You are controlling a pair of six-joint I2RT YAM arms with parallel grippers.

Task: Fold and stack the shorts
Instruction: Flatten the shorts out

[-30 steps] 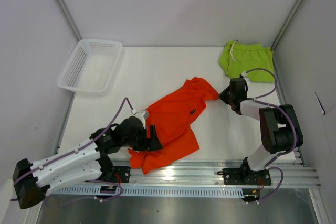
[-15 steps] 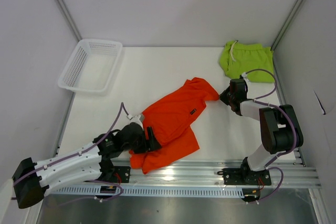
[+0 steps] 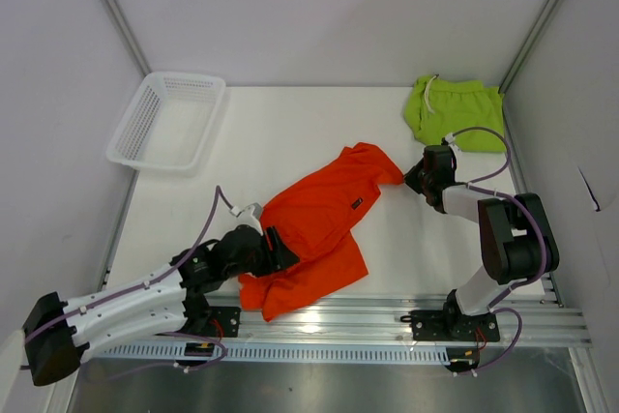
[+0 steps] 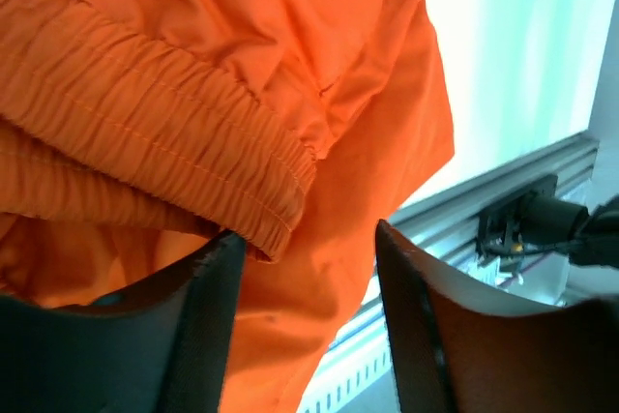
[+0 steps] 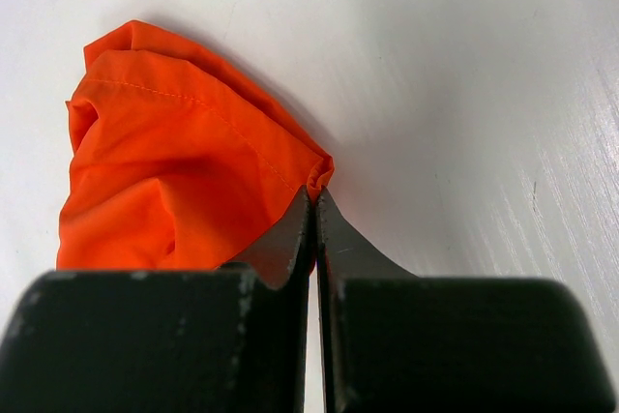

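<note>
Close open left gripper (image 4: pixel 305 244) deep over elastic waistband (image 4: pixel 155 132) of orange shorts (image 3: pixel 324 215), tensioning against right gripper (image 5: pixel 314 202) clamped on their far corner.

White mesh basket (image 3: pixel 132 125) at far-left corner of desk (image 3: pixel 290 128), beside left wall. Aluminium rail (image 3: pixel 387 315) along near desk edge. Grey frame post (image 3: pixel 113 7) rising behind basket.

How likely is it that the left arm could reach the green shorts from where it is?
Probably not. The green shorts lie in the far right corner, diagonally opposite the left arm's base, and the left gripper sits at the orange shorts by the near edge. The right gripper is much closer.
</note>
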